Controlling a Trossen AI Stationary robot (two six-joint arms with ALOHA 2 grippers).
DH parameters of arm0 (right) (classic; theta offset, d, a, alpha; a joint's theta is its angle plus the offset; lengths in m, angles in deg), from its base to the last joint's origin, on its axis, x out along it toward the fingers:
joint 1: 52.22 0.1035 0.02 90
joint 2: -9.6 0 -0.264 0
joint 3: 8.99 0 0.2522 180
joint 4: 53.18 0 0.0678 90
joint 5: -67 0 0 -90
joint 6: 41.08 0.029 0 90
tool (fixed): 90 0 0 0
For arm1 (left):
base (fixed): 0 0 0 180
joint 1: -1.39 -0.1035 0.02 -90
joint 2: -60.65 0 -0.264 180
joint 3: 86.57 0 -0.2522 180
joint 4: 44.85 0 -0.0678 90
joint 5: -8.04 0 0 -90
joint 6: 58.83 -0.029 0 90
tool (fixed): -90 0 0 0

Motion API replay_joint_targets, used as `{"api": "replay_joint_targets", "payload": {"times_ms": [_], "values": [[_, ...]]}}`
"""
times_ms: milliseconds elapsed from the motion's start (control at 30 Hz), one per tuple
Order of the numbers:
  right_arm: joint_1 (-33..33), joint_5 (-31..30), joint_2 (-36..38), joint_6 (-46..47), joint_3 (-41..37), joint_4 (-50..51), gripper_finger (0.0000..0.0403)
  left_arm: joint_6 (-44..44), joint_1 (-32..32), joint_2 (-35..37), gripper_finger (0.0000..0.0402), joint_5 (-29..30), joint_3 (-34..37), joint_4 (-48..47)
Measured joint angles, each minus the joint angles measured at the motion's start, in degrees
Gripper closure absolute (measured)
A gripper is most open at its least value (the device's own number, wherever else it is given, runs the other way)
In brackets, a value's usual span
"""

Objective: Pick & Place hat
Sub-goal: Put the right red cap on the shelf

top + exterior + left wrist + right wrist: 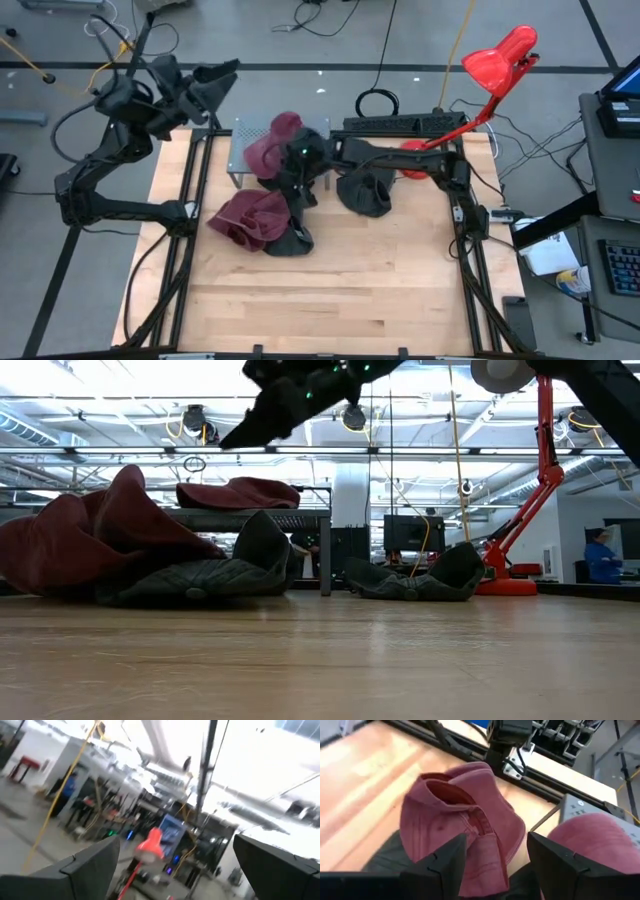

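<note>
Right now I count four soft fabric hats around the small grey metal stand [238, 135], which sits at the far left of the wooden table [330, 290]. One maroon hat [270, 145] lies domed on top of the stand; a second maroon hat [250, 215] slumps on the boards in front of the stand, crumpled, its brim turned up, and it overlaps a dark grey hat [292, 240] lying flat beside it. Another dark grey hat [365, 192] sits folded just to the right of the stand, near the red desk lamp [490, 70]. My right gripper [495, 857] hangs above the crumpled maroon hat just in front of the stand, fingers parted and holding nothing. My left gripper [175, 870] is raised off the table's far left corner behind the stand, spread wide and empty.
</note>
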Motion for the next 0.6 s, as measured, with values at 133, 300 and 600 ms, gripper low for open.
{"api": "replay_joint_targets", "payload": {"times_ms": [133, 300, 600], "values": [[1.2, -2.9, -3.0, -0.8, -0.4, -2.1, 0.0202, 1.3, 0.0, 0.1, 0.0007, 0.0, 0.0, 2.7], [1.4, -7.6, -6.1, 1.0, -0.4, -7.6, 0.0202, 3.8, 0.1, 0.0, 0.0007, -0.7, 0.0, 2.4], [-1.3, -16.7, -7.0, 9.6, -0.4, -11.2, 0.0202, 6.0, 0.1, 0.0, 0.0007, -1.1, 0.0, 2.4]]}}
